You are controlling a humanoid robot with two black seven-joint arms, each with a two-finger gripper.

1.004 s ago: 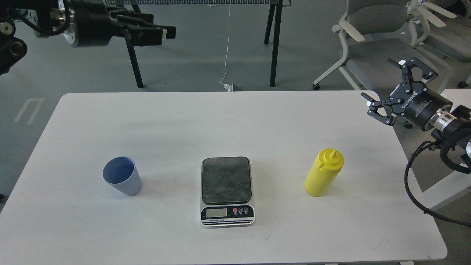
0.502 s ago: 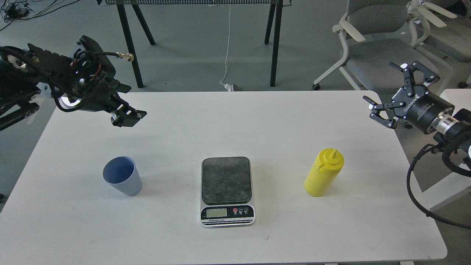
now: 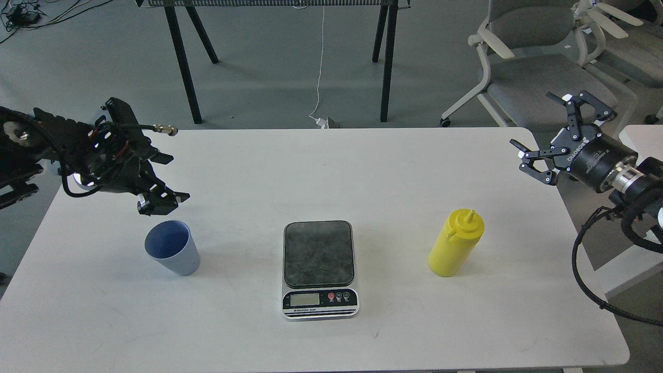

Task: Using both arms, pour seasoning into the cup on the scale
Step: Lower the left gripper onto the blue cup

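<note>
Head view shows the left gripper (image 3: 158, 203) hanging just above and behind the cup (image 3: 173, 254), not touching it; its fingers are apart. Right of that gripper sits the scale (image 3: 319, 268), its plate bare. Farther right, the bottle (image 3: 456, 242) stands upright, below-left of the right gripper (image 3: 553, 135), which is spread wide and holds nothing.
</note>
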